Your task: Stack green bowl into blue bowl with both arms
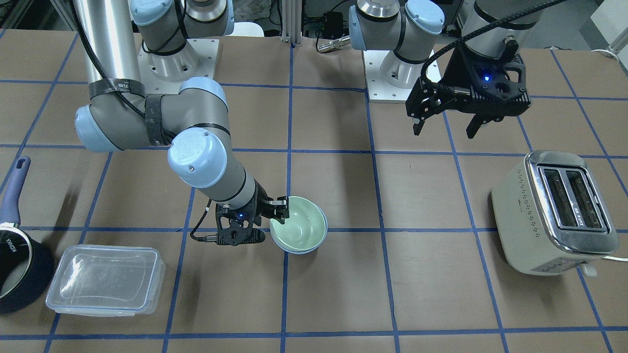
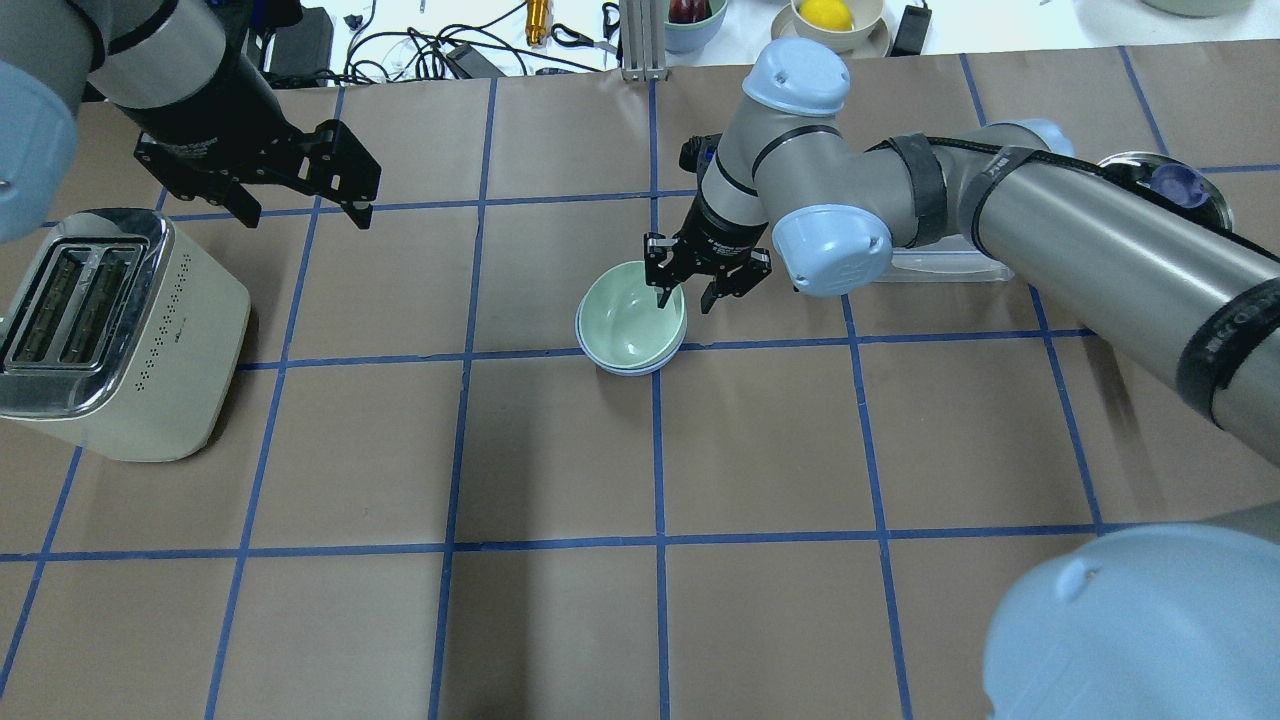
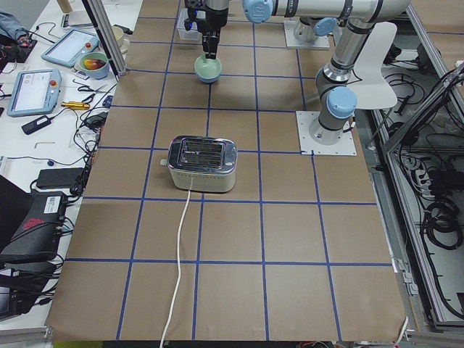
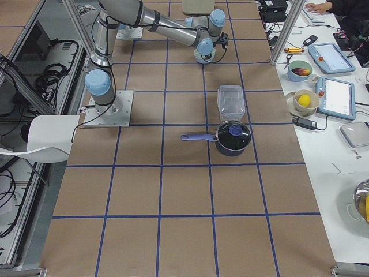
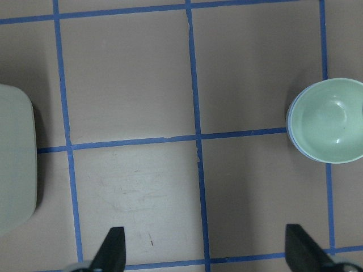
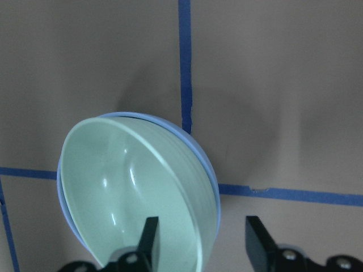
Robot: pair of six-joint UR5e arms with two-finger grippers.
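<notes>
The pale green bowl (image 1: 299,224) sits nested, slightly tilted, inside the pale blue bowl (image 1: 296,251) near the table's middle; only the blue bowl's rim shows (image 2: 626,370). My right gripper (image 2: 688,297) is open and straddles the green bowl's (image 6: 130,187) near rim, with one finger (image 6: 148,238) inside and the other outside the blue bowl (image 6: 199,152). My left gripper (image 2: 300,215) is open and empty, held above the table beside the toaster. In the left wrist view the green bowl (image 5: 332,119) lies at the right edge, far from the gripper (image 5: 207,249).
A cream toaster (image 2: 110,330) stands on the robot's left side of the table. A clear lidded container (image 1: 105,279) and a dark blue saucepan (image 1: 19,260) sit on the robot's right side, near the operators' edge. Tablets and bowls lie on the bench beyond.
</notes>
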